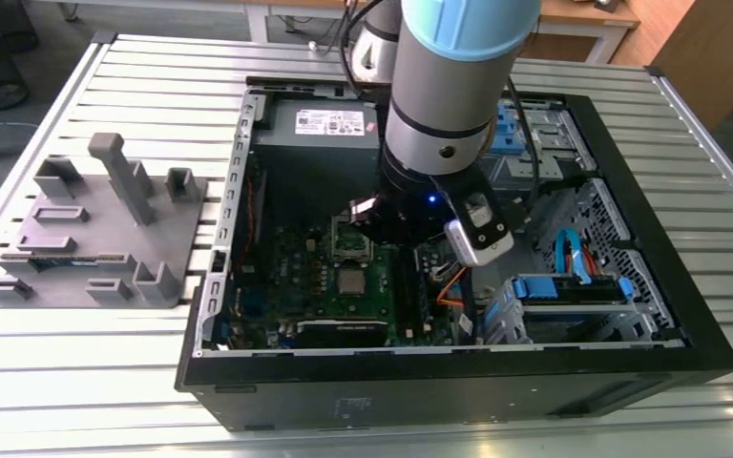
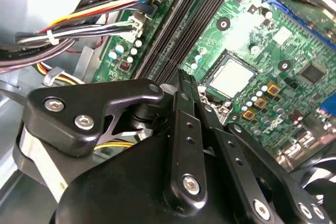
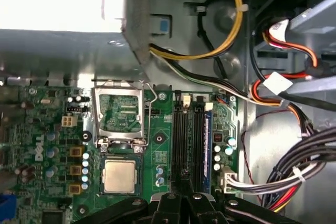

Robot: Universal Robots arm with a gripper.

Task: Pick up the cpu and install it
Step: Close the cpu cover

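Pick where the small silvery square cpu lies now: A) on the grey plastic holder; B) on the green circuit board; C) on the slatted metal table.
B: in the first wrist view the small silvery square cpu lies flat on the green circuit board.

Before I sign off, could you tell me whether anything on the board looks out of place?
The metal retaining frame is hinged open next to the cpu, which lies flat and square on the green board, so the chip is not clamped. Nothing else looks askew or damaged.
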